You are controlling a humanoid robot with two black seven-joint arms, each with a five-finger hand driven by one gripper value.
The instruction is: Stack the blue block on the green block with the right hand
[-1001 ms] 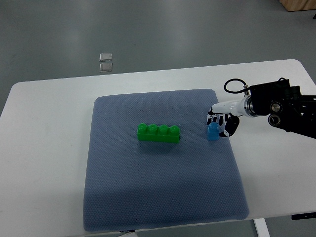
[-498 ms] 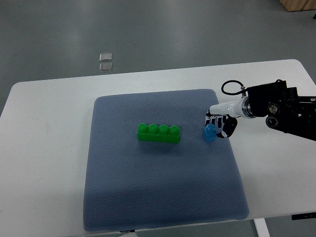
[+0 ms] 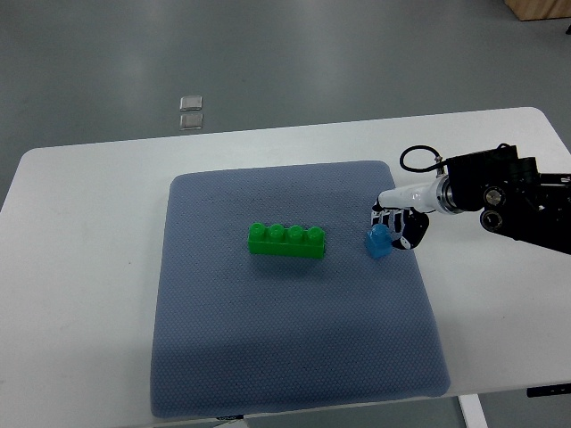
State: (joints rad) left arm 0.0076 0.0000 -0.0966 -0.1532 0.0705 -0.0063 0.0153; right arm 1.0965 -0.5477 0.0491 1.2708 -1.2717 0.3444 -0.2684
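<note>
Right hand (image 3: 398, 226) comes in from the right edge, wrist and black forearm housing behind it, a small black cable loop (image 3: 416, 159) on top of the wrist. Fingers are curled around the blue block (image 3: 378, 241), which sits at the hand's fingertip end, on its left side as seen in the top view. The block looks tilted rather than square to the mat; can't tell whether it's touching the mat or lifted just off it.

Green block (image 3: 286, 240): long four-stud brick, lying flat, well to the left of the hand and roughly level with it. Clear gap between the green block and the blue one, no contact. Nothing on its studs, so the stack isn't made yet.

Both blocks are over the blue-grey mat (image 3: 268, 357), which covers the middle of the white surface (image 3: 80, 285). The hand is over the mat's right edge zone, upper half.

Beyond the surface, far up and left from the hand, two small square grey plates (image 3: 191, 111) are on the floor.

Left hand isn't visible.
</note>
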